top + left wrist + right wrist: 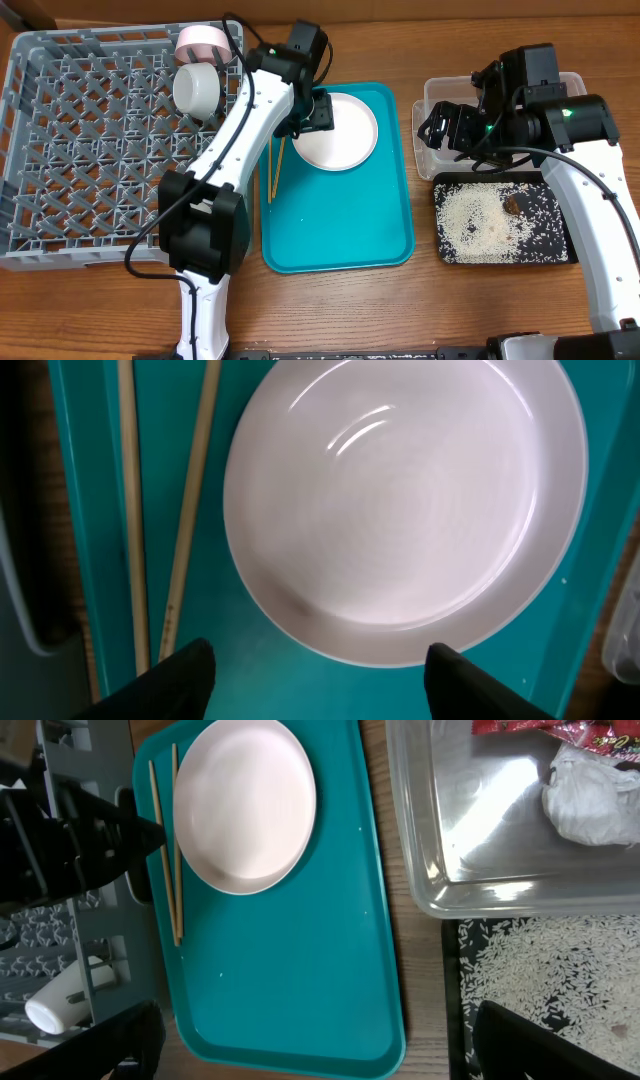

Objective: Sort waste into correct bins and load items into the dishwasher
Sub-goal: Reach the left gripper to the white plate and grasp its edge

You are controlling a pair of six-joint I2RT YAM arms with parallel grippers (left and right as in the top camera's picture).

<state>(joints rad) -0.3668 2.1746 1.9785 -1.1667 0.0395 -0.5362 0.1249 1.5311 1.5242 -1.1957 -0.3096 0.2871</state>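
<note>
The left claw (325, 680) hangs low over the teal rectangular serving tray (340, 230), its two dark fingertips (190, 680) spread wide and holding nothing. The white-to-pale-pink round plate (400, 500) lies on the tray directly ahead of it, with the plate's near rim sitting between the two tips and below them. The pair of thin wooden chopsticks (190, 510) lies on the tray just left of the plate, beside the left fingertip.

The right claw (330, 1040) is also wide apart and empty, hovering above the gap between the teal tray and the clear rectangular plastic tub (420, 870). In the tub lie a crinkled red snack wrapper (570, 730) and a crumpled white tissue (590, 795). Next to the tub on the wooden worktop (420, 310), the flat black rectangular tray (555, 250) carries whitish rice-like grains (485, 225) and brown food bits (513, 205).

The large grey plastic dish rack (80, 150) holds a small white cup (198, 90) on its side and a small pinkish round bowl (203, 42) near its far wall.
</note>
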